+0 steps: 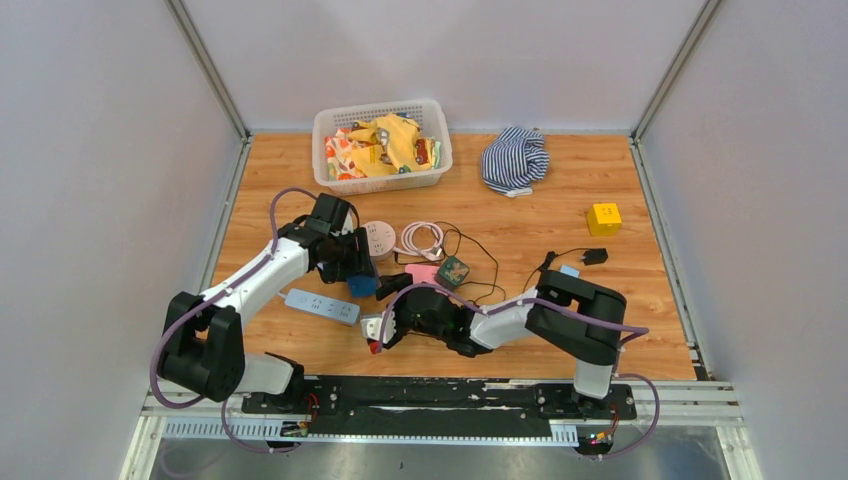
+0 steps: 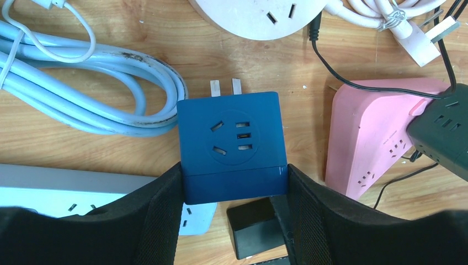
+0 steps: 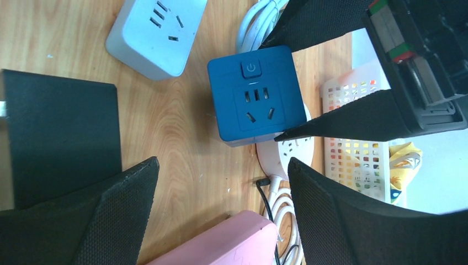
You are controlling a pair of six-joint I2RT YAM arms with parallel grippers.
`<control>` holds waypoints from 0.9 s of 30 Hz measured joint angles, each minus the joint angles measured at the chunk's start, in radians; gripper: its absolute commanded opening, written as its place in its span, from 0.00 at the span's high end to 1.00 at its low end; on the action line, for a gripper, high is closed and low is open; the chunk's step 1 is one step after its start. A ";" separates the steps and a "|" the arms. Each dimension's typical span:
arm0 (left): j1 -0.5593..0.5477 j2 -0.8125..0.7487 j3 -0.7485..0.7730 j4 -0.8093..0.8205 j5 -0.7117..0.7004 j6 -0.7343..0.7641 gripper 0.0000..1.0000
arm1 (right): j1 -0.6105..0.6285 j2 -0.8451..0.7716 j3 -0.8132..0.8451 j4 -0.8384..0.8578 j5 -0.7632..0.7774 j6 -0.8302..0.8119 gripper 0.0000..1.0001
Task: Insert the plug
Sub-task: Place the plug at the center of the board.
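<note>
The left claw [image 2: 233,179] covered the near end of the blue cube adapter [image 2: 232,138] with its black fingers [image 2: 154,210], and a black block [image 2: 251,226] beneath it was cut off and hard to identify. From overhead the cube was mostly hidden under the claw. Whether it rested on the table [image 1: 560,190] or hung just above could not be told. The adapter was a dark blue cube with sockets on its faces and a power button on one. Two flat metal prongs [image 2: 226,86] jutted from its far side, pointing away from the claw. The left claw pinched it by its sides, between a pale power strip [image 2: 66,190] and a pink one [image 2: 370,138]. The right claw [image 3: 221,165] was spread with nothing between its fingers — the cube lay just beyond their tips.
</note>
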 measured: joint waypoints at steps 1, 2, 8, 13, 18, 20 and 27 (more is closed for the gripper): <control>0.000 0.000 0.000 0.000 0.000 -0.002 0.39 | 0.000 0.012 0.002 0.016 0.003 -0.005 0.13; 0.000 0.000 0.000 0.000 0.000 -0.002 0.38 | 0.000 0.029 0.005 0.039 0.008 -0.010 0.13; 0.000 0.000 -0.001 0.002 0.006 -0.004 0.29 | 0.000 0.112 0.026 0.169 0.029 -0.024 0.14; 0.000 0.000 -0.007 0.006 0.009 -0.006 0.26 | -0.001 0.152 0.029 0.261 0.061 -0.039 0.14; 0.002 -0.001 -0.007 0.006 0.006 -0.007 0.22 | -0.002 0.180 0.043 0.303 0.089 -0.071 0.14; 0.002 -0.003 -0.007 0.006 0.005 -0.010 0.21 | -0.002 0.183 0.045 0.307 0.093 -0.076 0.14; 0.007 -0.022 -0.007 0.005 0.000 -0.028 0.14 | -0.004 0.183 0.045 0.305 0.095 -0.079 0.15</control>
